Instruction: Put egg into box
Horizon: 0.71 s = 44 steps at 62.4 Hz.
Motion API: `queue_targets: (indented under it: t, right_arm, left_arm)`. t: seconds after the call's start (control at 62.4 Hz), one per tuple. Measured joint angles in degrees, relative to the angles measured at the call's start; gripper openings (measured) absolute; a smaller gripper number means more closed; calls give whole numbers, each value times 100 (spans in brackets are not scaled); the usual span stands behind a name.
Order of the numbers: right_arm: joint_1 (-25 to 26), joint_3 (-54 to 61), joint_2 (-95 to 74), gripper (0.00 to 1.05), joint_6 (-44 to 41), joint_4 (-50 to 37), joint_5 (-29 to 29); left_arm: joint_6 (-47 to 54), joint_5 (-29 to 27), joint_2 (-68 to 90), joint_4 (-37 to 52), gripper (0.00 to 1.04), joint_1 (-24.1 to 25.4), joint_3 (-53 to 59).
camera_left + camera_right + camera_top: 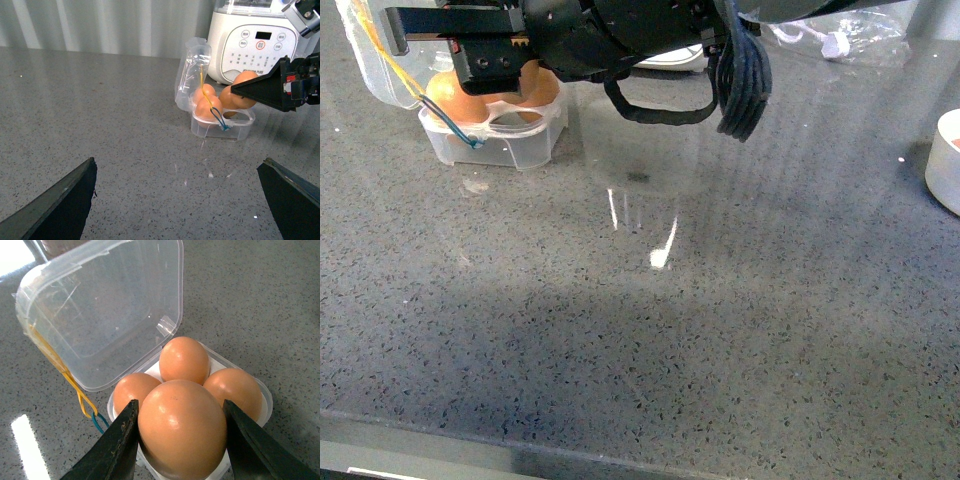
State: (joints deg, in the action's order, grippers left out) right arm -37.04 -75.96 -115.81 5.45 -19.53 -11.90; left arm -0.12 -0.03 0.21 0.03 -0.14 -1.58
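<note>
Right gripper (180,406) is clamped on the egg (182,432), one finger on each side. It hangs directly over the box (510,150) at the far left corner of the table (650,330). The lid (110,305) is open and tipped back, clear of the cells. Three brown eggs (184,359) are already seated. The fourth cell is hidden under the held egg, so I can't confirm it's bare, but by count it's the only slot left.

My read of the step: lower and release. To do it well:
- Come straight down. The held egg looks close to its neighbours, so any side drift means shell on shell.
- Let go only once the egg is bottomed in the cell, not above it.
- Open just enough to free it. The fingers sit between neighbouring eggs and the box wall.
- Keep the yellow and blue band (82,400), hanging from the lid side, out of the cell.
- The box looks like light plastic, so an off-centre push could make it skid or tip.

Left gripper (177,162) is spread wide and empty, well back over bare table. The cream appliance (255,40) behind the box and the bowl (942,170) at the right edge are both off the path.
</note>
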Motion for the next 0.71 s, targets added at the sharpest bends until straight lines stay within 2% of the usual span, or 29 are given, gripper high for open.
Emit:
queue_targets:
  t: [0.192, 0.321, 0.593, 0.706]
  right_arm:
    - [-2, -13, -2, 75, -9, 52, 37]
    - [15, 46, 142, 99, -7, 31, -2]
    - [350, 782, 1167, 97, -33, -177, 52]
    - [769, 1611, 1950, 97, -350, -396, 691]
  left_arm:
    - [0, 0, 0, 0, 98, 0, 0]
    - [0, 0, 0, 0, 98, 0, 0]
    - [0, 0, 0, 0, 98, 0, 0]
    - [0, 0, 0, 0, 98, 0, 0]
